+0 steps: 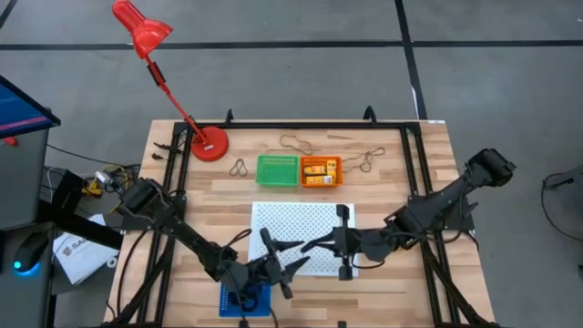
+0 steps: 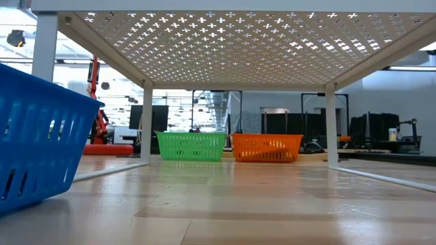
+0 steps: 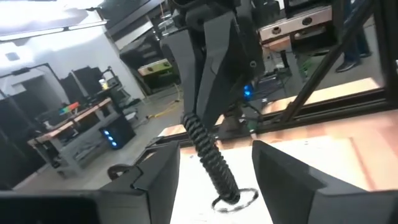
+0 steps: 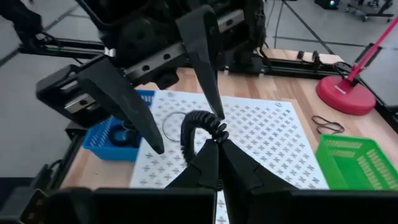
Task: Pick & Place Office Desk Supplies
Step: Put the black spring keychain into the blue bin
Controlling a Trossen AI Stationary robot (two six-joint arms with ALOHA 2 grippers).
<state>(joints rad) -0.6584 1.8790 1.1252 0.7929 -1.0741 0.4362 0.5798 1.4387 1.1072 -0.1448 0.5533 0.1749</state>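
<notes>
A black coiled cord (image 4: 198,123) with a thin metal ring (image 3: 237,198) at its free end hangs over the white perforated board (image 1: 314,219). My right gripper (image 4: 214,146) is shut on it, above the board's near part (image 1: 310,245). My left gripper (image 3: 216,149) is open and faces the right one (image 1: 284,257), with one finger on either side of the cord's lower end and touching nothing. Tan rubber bands (image 1: 296,143) and black loops (image 1: 239,169) lie flat on the table near its far edge. Yellow-orange blocks (image 1: 317,171) sit in the orange tray. My right gripper pinches the coiled cord by its upper end (image 4: 217,133) between its two shut fingertips. The cord curves away from the fingers and hangs down to the ring (image 4: 173,126), just above the white board. Whether the ring touches the board, I cannot tell.
A green tray (image 1: 278,170) and an orange tray (image 1: 335,175) stand side by side beyond the board. A blue tray (image 1: 248,298) sits at the near edge, under the left arm. The red desk lamp (image 1: 208,143) stands at the far left. The white board is a raised shelf on legs (image 2: 146,122).
</notes>
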